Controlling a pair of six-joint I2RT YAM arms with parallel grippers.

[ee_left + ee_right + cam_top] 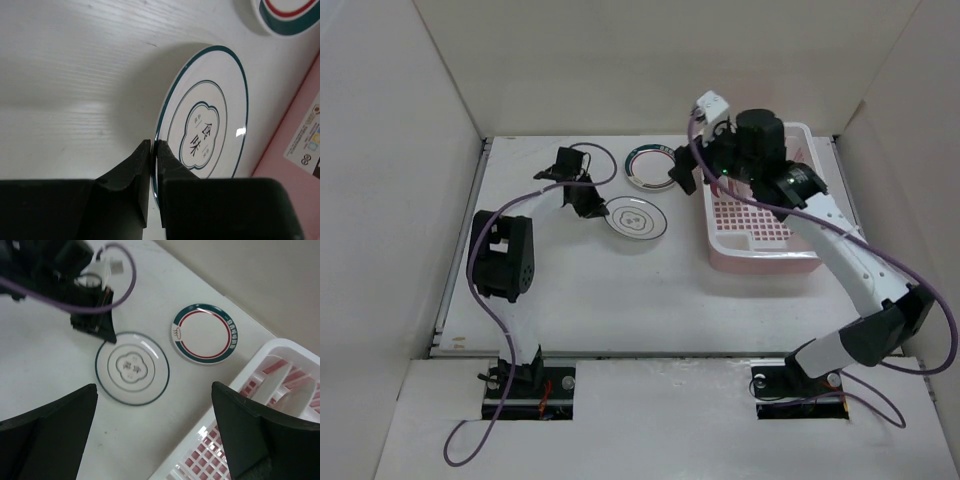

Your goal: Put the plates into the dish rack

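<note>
White table [570,300], L gripper [154,145] pinching ringed plate [202,131] rim, R gripper [154,387] wide open by rack [252,356].

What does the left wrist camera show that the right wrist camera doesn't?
Only the left wrist view: a close look at the left claw pinched shut on the ringed plate at its rim, and a printed sticker on the pink side of the dish rack. Only the right wrist view: the right claw spread wide open, the rack's grid floor and white rim, and the whole green-banded plate. Both: the ringed plate, the rack, and at least part of the green-banded plate.
</note>
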